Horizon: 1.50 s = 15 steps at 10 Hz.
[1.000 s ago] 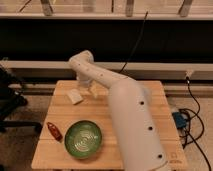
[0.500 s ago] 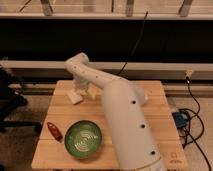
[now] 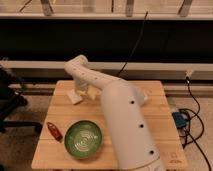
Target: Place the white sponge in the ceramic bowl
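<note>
though right beside the end effector point(image 3: 81, 91), grip unclear: small pale blocky white sponge point(image 3: 74, 97)

Low at back of table point(image 3: 59, 111), gripper point(image 3: 80, 93) right by sponge point(image 3: 74, 98). Bare wood from there forward to bowl point(image 3: 84, 139). Close on bowl's left, red thing point(image 3: 54, 131). On bowl's right, arm point(image 3: 125, 120) blocking most of that half. Front left edge bare.
</note>
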### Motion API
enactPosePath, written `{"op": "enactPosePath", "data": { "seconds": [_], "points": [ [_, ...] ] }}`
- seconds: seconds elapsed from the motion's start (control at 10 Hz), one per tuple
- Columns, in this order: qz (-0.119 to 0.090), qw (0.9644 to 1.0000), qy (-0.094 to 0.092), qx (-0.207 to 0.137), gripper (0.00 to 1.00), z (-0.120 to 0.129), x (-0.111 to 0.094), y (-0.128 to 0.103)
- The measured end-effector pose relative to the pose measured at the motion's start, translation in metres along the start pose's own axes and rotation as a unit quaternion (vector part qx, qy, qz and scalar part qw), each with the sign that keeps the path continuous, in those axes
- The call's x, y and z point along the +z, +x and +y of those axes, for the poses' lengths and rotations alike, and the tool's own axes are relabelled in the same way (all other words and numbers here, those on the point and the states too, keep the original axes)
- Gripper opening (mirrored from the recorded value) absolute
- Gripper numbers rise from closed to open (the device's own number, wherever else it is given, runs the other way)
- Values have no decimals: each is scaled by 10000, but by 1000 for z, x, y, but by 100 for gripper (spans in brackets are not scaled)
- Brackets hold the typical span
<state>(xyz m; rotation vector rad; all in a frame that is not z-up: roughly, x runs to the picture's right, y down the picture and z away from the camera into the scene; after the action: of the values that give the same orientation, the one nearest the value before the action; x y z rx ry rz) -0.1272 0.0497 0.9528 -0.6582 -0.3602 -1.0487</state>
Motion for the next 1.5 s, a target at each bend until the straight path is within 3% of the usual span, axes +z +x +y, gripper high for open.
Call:
{"op": "enactPosePath", "data": {
  "seconds": [0.4, 1.1, 1.5],
  "points": [
    [-164, 9995, 170, -188, 80, -17, -7, -1],
    [-574, 9949, 453, -698, 80, -61, 6, -11],
    [-684, 9874, 522, -1330, 80, -75, 6, -14]
  ]
}}
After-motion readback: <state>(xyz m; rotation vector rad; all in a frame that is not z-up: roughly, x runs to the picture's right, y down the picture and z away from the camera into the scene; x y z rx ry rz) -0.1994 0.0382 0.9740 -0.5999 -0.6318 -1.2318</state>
